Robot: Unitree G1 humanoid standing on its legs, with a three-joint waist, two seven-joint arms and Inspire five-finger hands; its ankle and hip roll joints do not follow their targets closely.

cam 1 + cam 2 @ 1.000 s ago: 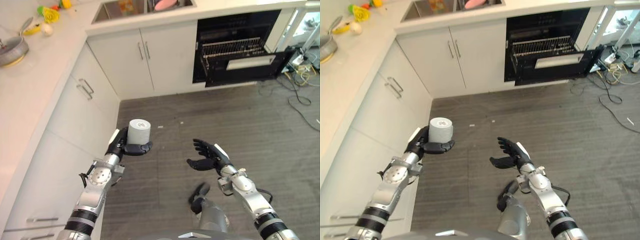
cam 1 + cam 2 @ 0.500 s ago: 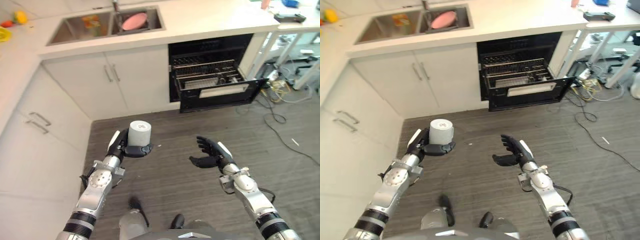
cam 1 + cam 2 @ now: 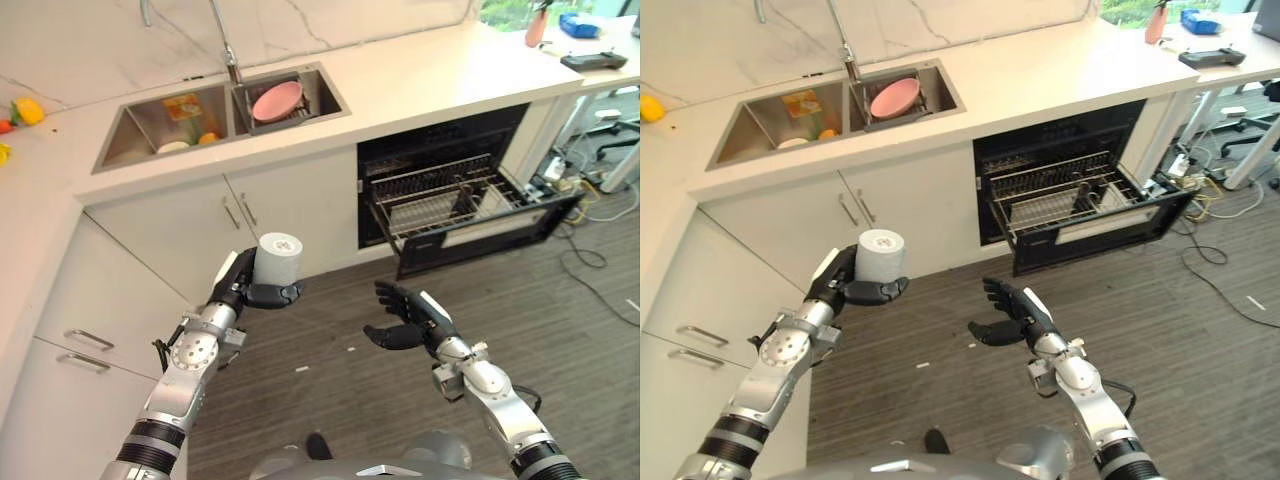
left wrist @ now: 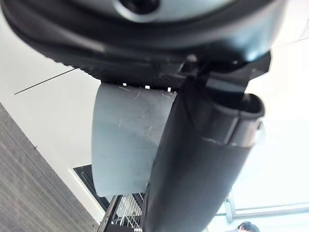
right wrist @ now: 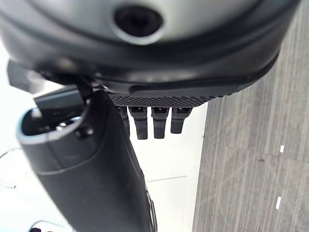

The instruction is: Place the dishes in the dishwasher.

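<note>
One grey cup (image 3: 278, 260), left of centre, upside down, gripped by left hand (image 3: 243, 290): fingers curled under rim, thumb round side. Right hand (image 3: 408, 318) lower centre, empty, fingers spread and loosely bent, palm facing cup. One dishwasher (image 3: 440, 170) right of centre, door down, one wire rack (image 3: 450, 200) pulled out, few dishes in it. One double sink (image 3: 215, 105) upper left; one pink plate (image 3: 276, 100) in right basin. Two cabinet doors (image 3: 275, 215) below sink.

The white surface (image 3: 420, 85) carries a double sink (image 3: 225, 105) holding a pink plate (image 3: 275, 100); a yellow pepper (image 3: 27, 110) lies at its left.
</note>
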